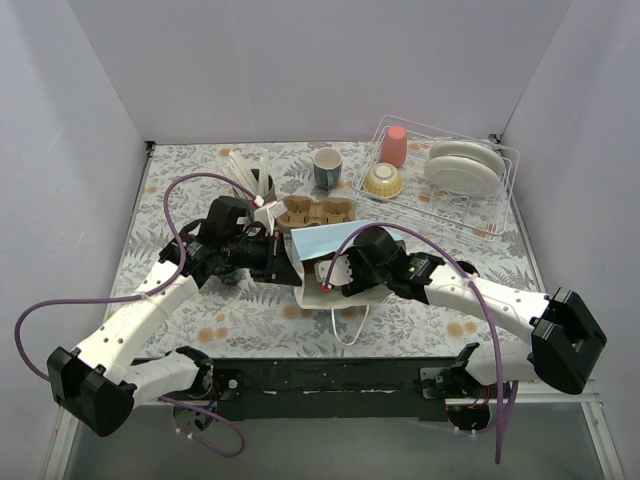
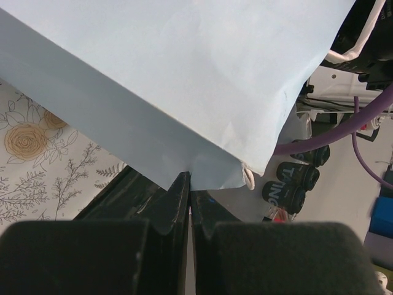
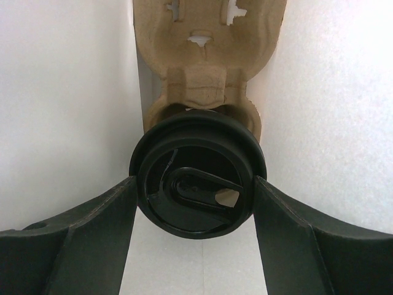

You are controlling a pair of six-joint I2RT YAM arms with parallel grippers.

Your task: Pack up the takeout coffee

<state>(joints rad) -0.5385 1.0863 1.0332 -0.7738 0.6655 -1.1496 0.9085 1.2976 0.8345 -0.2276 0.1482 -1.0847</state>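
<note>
The coffee cup (image 3: 198, 174) faced the right wrist camera lid-first, so its long axis ran straight out along that arm's reach. It was seated in the near cell of a cardboard carrier (image 3: 209, 55). White walls of what looked like the paper bag (image 1: 322, 244) stood on either side. The right end effector (image 1: 330, 277) was spread wide around the lid, with both fingers (image 3: 92, 227) touching its rim, so it looked like a proper grip. That arm was clearly the nearer one. Any push deeper probably had to go dead ahead along the carrier. The left end effector (image 2: 189, 195) was pinched tight on the bag's edge, well above the table (image 1: 250, 320).
</note>
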